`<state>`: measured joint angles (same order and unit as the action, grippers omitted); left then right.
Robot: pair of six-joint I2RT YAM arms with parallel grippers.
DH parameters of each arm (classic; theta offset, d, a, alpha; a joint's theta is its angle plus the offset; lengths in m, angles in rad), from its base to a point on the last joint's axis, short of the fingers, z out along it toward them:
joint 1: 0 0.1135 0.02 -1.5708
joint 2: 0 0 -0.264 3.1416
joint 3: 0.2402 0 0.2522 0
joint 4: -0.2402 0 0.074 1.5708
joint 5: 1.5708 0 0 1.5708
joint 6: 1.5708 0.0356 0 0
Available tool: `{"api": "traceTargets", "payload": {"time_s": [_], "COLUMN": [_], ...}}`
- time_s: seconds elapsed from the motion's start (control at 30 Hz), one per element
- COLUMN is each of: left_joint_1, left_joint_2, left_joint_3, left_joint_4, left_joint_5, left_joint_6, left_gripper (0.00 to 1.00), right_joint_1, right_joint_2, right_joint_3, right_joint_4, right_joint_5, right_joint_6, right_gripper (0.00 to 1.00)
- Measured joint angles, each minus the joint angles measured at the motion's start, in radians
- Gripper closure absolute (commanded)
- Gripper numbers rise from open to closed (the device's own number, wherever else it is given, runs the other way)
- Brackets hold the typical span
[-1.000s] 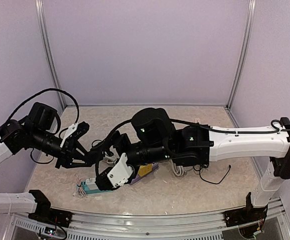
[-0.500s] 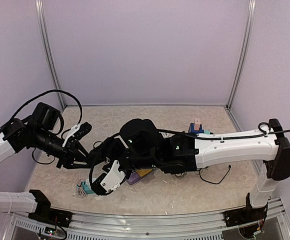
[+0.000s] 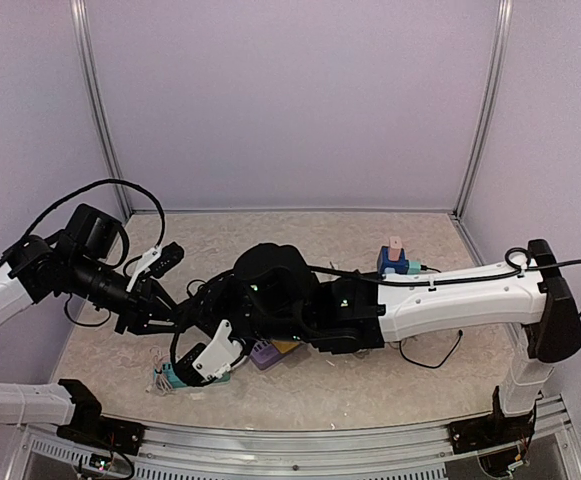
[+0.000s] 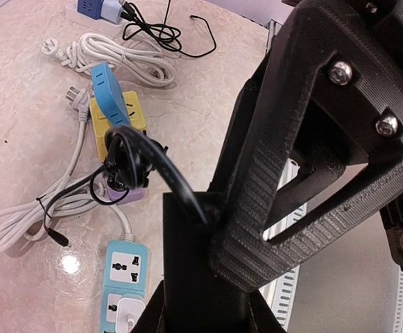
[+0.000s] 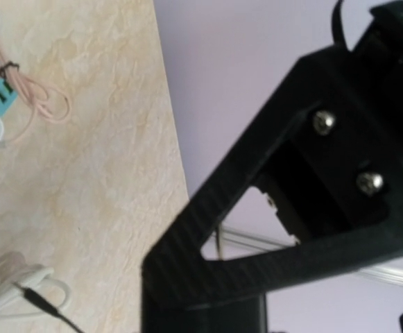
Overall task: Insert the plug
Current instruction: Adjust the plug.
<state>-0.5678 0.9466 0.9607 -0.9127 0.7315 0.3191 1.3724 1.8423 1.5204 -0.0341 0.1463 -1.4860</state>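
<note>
Left claw [image 4: 211, 211] clenched on black plug; right claw [image 3: 210, 362], can't tell. Line it up square over teal strip [image 4: 126, 267] before you push.

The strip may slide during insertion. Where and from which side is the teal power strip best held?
I would pinch the teal power strip across its long edges, coming straight down from above: it lies flat on the table, and its narrow width suits a pinch. Stay by the white adapter, leaving the empty socket clear.
</note>
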Motion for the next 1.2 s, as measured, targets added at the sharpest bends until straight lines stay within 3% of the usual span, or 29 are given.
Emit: {"api": "traceTargets", "payload": {"time_s": [0.13,0.27,0.37,0.4,0.43,0.5,0.53,0.6,0.77,0.97,1.07,1.2], "left_joint_1": [0.002,0.005,0.005,0.005,0.005,0.005,0.005,0.002,0.019,0.022,-0.013,-0.145], "left_joint_2": [0.000,0.000,0.000,0.000,0.000,0.000,0.000,0.000,-0.007,-0.035,-0.106,-0.251], "left_joint_3": [0.000,0.000,0.000,0.000,0.000,0.001,0.002,0.011,0.057,0.129,0.130,0.089], "left_joint_4": [0.002,0.005,0.005,0.005,0.005,0.004,0.003,0.004,-0.001,-0.085,-0.075,0.027], "left_joint_5": [-0.003,-0.003,-0.003,-0.003,-0.003,-0.003,-0.003,0.006,-0.003,-0.068,-0.181,-0.349], "left_joint_6": [0.001,0.003,0.003,0.003,0.003,0.003,0.008,0.027,0.101,0.333,0.462,0.633], "left_gripper": [1.00,1.00,1.00,0.95,0.77,0.30,0.16,0.05,0.01,0.01,0.01,0.01], "right_joint_1": [0.000,0.000,0.000,0.001,0.001,0.001,0.001,0.000,0.000,-0.010,-0.043,-0.126], "right_joint_2": [0.003,0.003,0.003,0.003,0.003,0.003,0.003,0.003,0.003,0.001,0.001,-0.003], "right_joint_3": [0.000,0.000,0.000,0.000,0.000,0.000,0.000,0.002,0.005,0.014,0.066,0.158], "right_joint_4": [0.006,0.010,0.010,0.010,0.010,0.010,0.010,0.014,0.014,-0.030,-0.128,-0.218], "right_joint_5": [0.009,0.014,0.015,0.015,0.014,0.014,0.015,0.019,0.038,0.033,-0.061,-0.259], "right_joint_6": [-0.005,0.005,0.018,0.022,0.028,0.041,0.050,0.076,0.140,0.280,0.479,0.783], "right_gripper": [0.84,1.00,1.00,1.00,1.00,1.00,1.00,1.00,1.00,1.00,1.00,1.00]}}
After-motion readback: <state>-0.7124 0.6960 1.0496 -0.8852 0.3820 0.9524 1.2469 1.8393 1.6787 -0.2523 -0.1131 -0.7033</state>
